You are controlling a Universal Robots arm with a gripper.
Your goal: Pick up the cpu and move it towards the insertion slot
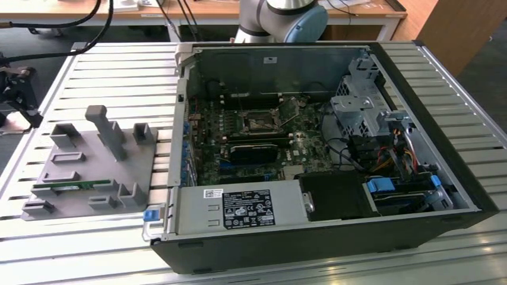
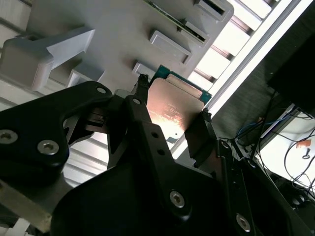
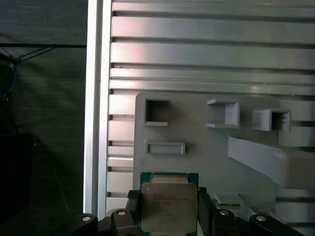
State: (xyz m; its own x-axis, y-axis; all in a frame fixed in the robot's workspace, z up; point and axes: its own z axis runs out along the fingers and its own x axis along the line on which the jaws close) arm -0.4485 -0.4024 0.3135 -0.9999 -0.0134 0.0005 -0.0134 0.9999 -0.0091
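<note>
Gripper [image 3: 169, 199] jaws are held wide on the cpu [image 3: 169, 209], with one black finger [image 2: 142, 118] on each of two opposite edges and the silver lid facing both wrist cameras. The chip is over the gray fixture plate [image 3: 197, 128], near the plate's edge on the slatted aluminium table [image 3: 206, 54]; it does not touch the plate. In the exterior view, the insertion slot [image 1: 259, 122] lies on the motherboard inside the open computer case [image 1: 317, 237], well apart from the plate, where a green memory stick [image 1: 75, 186] lies.
</note>
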